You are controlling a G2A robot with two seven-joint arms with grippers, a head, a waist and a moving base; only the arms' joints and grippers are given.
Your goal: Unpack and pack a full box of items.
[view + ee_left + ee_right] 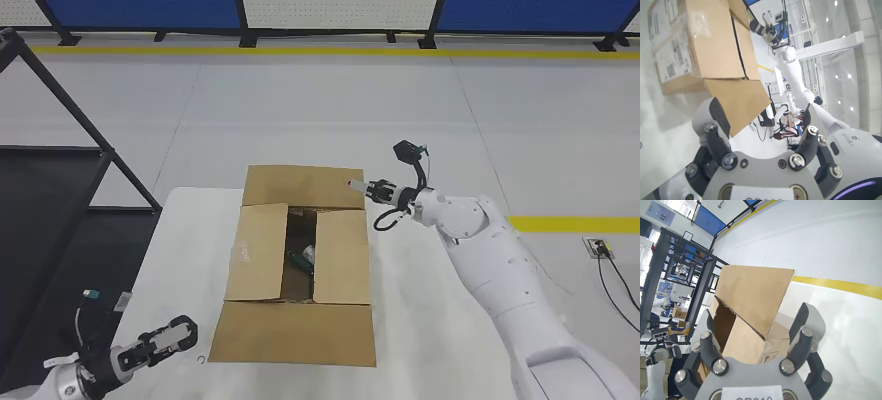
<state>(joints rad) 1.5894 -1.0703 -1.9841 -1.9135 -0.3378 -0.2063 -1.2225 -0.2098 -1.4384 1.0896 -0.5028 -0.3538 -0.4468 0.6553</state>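
Top view: a dark green item (299,260) lies inside the half-open cardboard box (296,333). Right gripper (366,188) released at its far right corner; left gripper (180,336) released off its near left corner
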